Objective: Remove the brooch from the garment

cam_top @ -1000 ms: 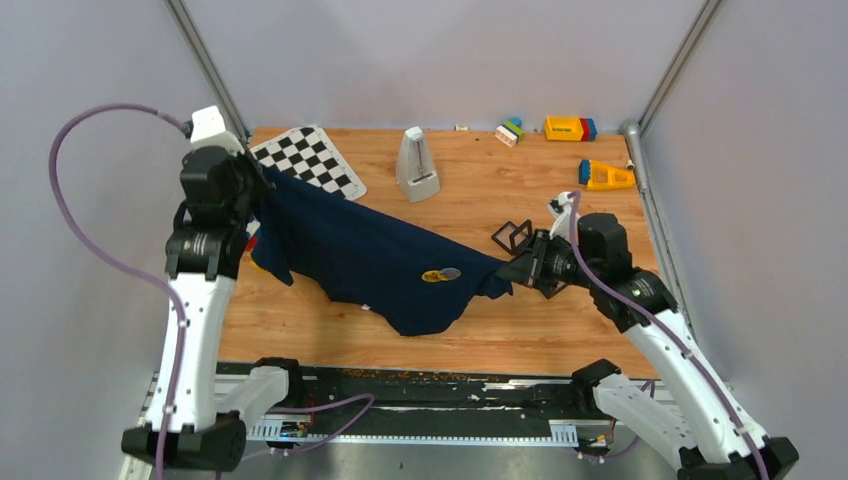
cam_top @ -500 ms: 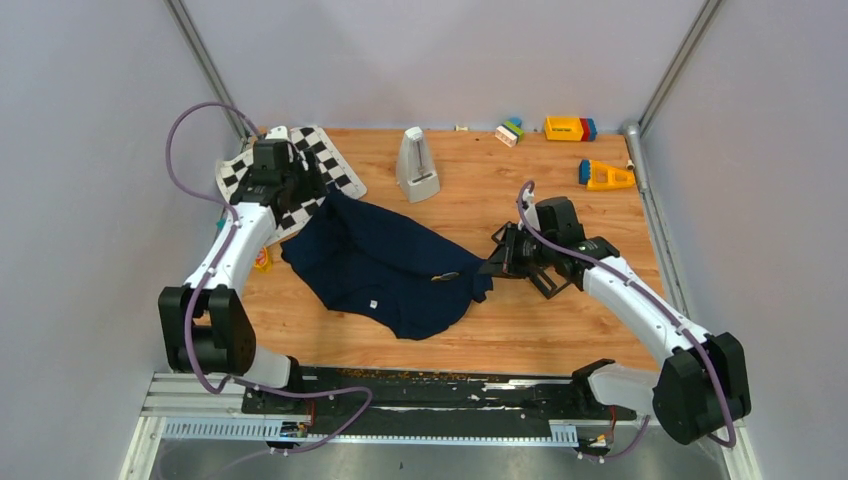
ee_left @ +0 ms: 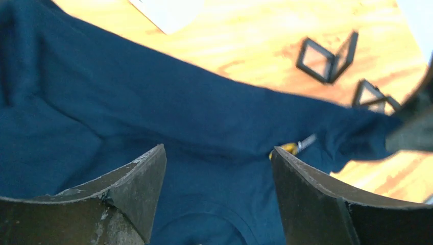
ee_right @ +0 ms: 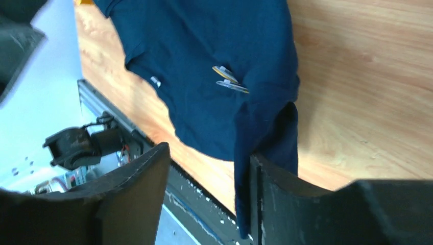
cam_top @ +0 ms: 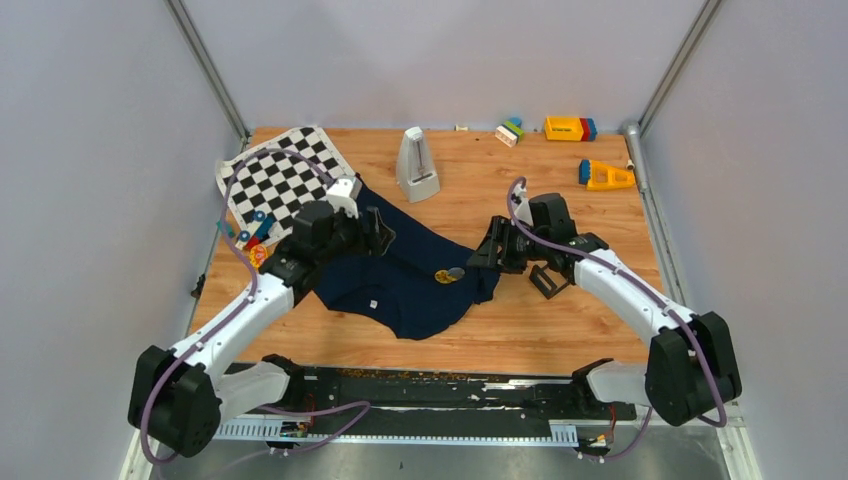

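Observation:
The garment [cam_top: 400,280] is a navy shirt lying crumpled on the wooden table. The brooch [cam_top: 455,272] is a small yellow disc and a silver one together, on its right part. My left gripper [cam_top: 375,232] hovers open over the shirt's upper left; in the left wrist view the garment [ee_left: 153,102] fills the gap between the fingers [ee_left: 135,189], and the brooch [ee_left: 307,142] shows edge-on. My right gripper [cam_top: 487,255] is open at the shirt's right edge. In the right wrist view the brooch [ee_right: 232,86] sits on the garment [ee_right: 204,51], and a cloth edge hangs against one finger [ee_right: 275,194].
A black-and-white checkered mat [cam_top: 285,175] lies at the back left, with small coloured pieces [cam_top: 255,232] by it. A white metronome-like object [cam_top: 418,165] stands behind the shirt. Black square frames [cam_top: 545,280] lie under the right arm. Coloured blocks [cam_top: 570,128] sit at the back right.
Both grippers have opened and let the shirt go. It was stretched in the air and now lies on the table. The left arm has swung from the back left to over the shirt.

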Motion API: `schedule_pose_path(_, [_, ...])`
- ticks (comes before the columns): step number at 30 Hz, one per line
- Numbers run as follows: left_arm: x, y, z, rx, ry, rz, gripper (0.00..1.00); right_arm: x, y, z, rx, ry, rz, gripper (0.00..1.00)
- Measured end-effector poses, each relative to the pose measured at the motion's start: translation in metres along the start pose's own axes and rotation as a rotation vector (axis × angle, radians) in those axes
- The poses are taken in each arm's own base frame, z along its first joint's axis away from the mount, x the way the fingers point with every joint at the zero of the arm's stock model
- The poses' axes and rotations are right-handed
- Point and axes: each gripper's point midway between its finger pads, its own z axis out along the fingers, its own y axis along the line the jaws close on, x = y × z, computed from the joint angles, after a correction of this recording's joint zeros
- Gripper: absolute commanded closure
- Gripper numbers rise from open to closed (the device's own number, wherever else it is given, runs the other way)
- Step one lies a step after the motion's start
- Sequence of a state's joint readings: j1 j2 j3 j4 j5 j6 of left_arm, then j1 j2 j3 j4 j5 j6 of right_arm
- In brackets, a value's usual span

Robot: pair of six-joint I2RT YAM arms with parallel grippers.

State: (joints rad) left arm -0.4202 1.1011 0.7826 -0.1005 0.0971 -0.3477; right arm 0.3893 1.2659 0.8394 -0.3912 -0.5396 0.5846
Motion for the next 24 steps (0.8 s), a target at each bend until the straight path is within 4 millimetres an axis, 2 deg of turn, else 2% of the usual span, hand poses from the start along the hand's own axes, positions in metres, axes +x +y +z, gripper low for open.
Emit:
schedule_pose_path(4, [0.055,-0.019,0.011,0.156,0.065,-0.025,0.25,-0.007,-0.023,0.013,0.077,-0.037,-0.018,0.18])
schedule_pose_path(7, [0.077,-0.038,0.02,0.26,0.12,-0.01,0.26,-0.002,-0.04,0.019,0.115,-0.055,-0.017,0.13])
schedule_pose_path(11, [0.091,-0.067,0.033,0.392,0.144,0.041,0.3,0.005,-0.061,0.026,0.153,-0.085,-0.014,0.15])
schedule_pose_path(16, [0.104,-0.088,0.048,0.474,0.134,0.101,0.34,0.023,-0.085,0.032,0.192,-0.088,0.0,0.2])
schedule_pose_path(20, [0.109,-0.096,0.055,0.507,0.111,0.143,0.39,0.019,-0.081,0.036,0.157,-0.11,-0.014,0.26])
schedule_pose_path(24, [0.108,-0.099,0.056,0.518,0.087,0.16,0.41,0.018,-0.074,0.045,0.11,-0.101,-0.028,0.37])
